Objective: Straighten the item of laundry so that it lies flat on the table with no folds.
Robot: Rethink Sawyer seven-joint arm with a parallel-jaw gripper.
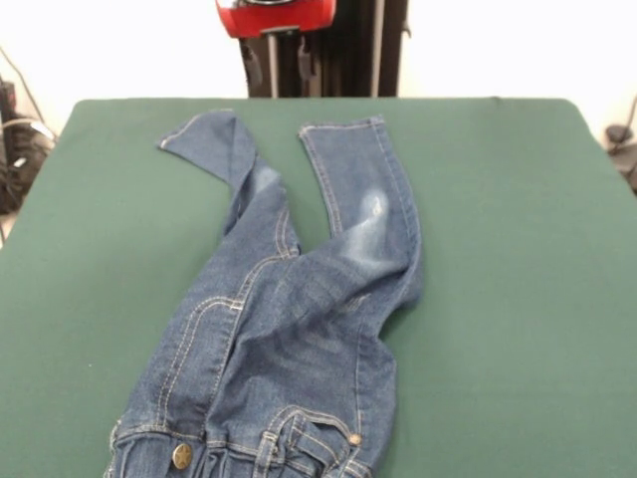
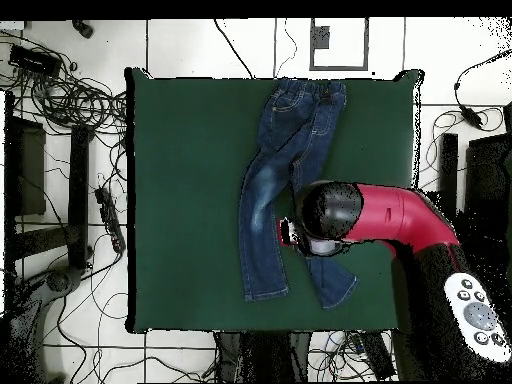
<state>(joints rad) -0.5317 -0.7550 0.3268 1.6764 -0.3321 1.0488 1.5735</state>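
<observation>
The item of laundry (image 1: 289, 329), a small pair of blue jeans, lies on the green table (image 1: 518, 249) with its waistband and metal button at the near edge. Its hip part is bunched and creased. One leg runs straight towards the far side, while the other twists and its hem flips outwards at the upper left. In the overhead view the jeans (image 2: 268, 200) stretch from the table's (image 2: 180, 200) top edge downwards, and the red and black arm (image 2: 385, 220) covers part of one leg. My gripper (image 1: 283, 80) hangs open above the jeans' legs, holding nothing; from overhead the gripper (image 2: 292, 235) shows beside the arm's head.
Wide bare green surface lies on both sides of the jeans. Cables (image 2: 70, 100) and dark equipment (image 2: 25, 165) crowd the tiled floor to the left of the table in the overhead view. More cables (image 2: 470, 110) trail at the right.
</observation>
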